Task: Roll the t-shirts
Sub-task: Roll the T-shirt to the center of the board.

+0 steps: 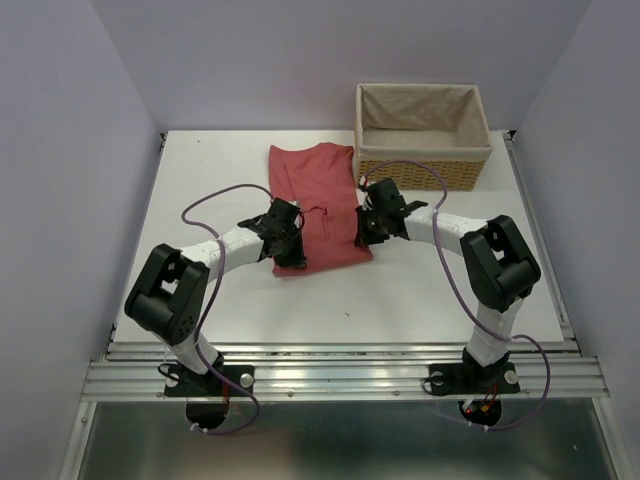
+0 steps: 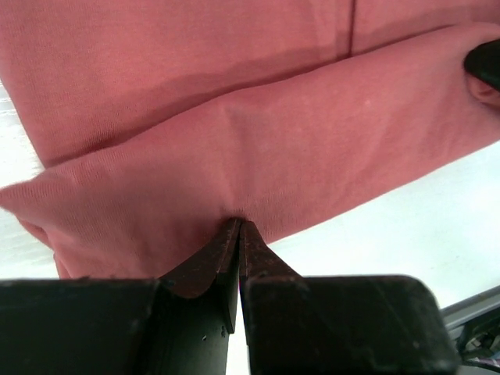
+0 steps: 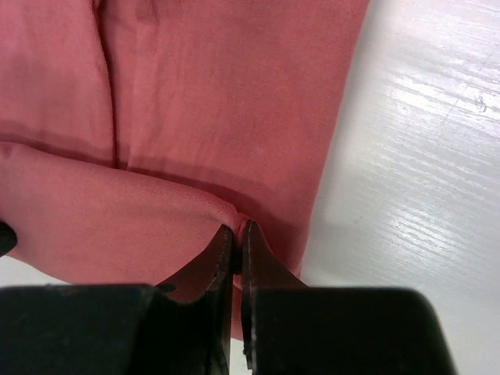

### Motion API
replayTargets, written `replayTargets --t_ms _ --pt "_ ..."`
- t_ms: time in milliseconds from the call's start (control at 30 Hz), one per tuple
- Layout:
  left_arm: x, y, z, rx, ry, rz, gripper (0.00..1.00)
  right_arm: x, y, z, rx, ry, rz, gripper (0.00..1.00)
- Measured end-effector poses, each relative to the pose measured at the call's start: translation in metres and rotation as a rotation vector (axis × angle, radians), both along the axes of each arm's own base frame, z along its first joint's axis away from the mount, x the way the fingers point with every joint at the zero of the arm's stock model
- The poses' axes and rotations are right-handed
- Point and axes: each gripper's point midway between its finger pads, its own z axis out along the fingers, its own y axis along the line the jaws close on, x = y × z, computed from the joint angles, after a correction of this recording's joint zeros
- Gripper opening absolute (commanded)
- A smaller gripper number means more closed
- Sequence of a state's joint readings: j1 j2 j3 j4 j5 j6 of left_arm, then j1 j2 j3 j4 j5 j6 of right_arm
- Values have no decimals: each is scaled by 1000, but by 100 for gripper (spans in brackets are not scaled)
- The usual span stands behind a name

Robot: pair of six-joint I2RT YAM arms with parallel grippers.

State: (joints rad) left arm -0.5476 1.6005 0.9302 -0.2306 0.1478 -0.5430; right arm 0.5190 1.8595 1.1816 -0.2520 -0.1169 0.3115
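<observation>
Left tool (image 2: 238, 225): jaws pressed almost together, pinching the rolled-over edge of the t-shirt (image 2: 258, 148) right at the tips.
Right tool (image 3: 238, 228): jaws likewise nearly together, pinching the same turned-over edge of the cloth at its tips.
T-shirt relative to left tool: the salmon-red cloth spreads away ahead of the tips; a thick folded band lies straight across in front of them, with the flat layer beyond it. In the top view the left tool (image 1: 292, 244) sits at the left corner of the near end of the t-shirt (image 1: 318, 195).
T-shirt relative to right tool: the cloth lies ahead and to the left of the tips, with the folded band running off leftward. In the top view the right tool (image 1: 363, 232) sits at the right side of the near end.
T-shirt shape: folded into a long narrow strip reaching away from both tools, its near end turned over on itself.
Between the tools: only the near end of the strip separates them.
Tabletop (image 1: 240, 300): white, bare to the right of the right tool's tips and carrying the t-shirt.
Wicker basket (image 1: 424, 165): beyond the right tool, just beside the far right corner of the strip; whether they touch cannot be told.
</observation>
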Motion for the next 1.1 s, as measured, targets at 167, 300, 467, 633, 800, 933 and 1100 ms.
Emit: replayTargets --t_ms 167,300,467,633,800,933,1100 --pt "-2 0 -18 12 28 -4 14 -1 -3 -1 -7 2 -15 14" --pt "0 -1 -18 3 19 -6 14 -3 -7 7 -11 -9 -32 44" --pt "-2 1 -10 1 8 -4 15 -3 -13 40 2 -64 -64 68" --pt "2 4 19 -15 -50 11 17 -3 -9 85 66 -144 -100 58" --pt "15 16 31 -13 -81 73 16 -24 26 89 99 -136 -63 9" --pt "21 34 22 -3 -62 152 16 -36 54 81 157 -100 -25 1" --pt "19 53 2 21 -26 230 16 -38 53 35 136 -15 -72 1"
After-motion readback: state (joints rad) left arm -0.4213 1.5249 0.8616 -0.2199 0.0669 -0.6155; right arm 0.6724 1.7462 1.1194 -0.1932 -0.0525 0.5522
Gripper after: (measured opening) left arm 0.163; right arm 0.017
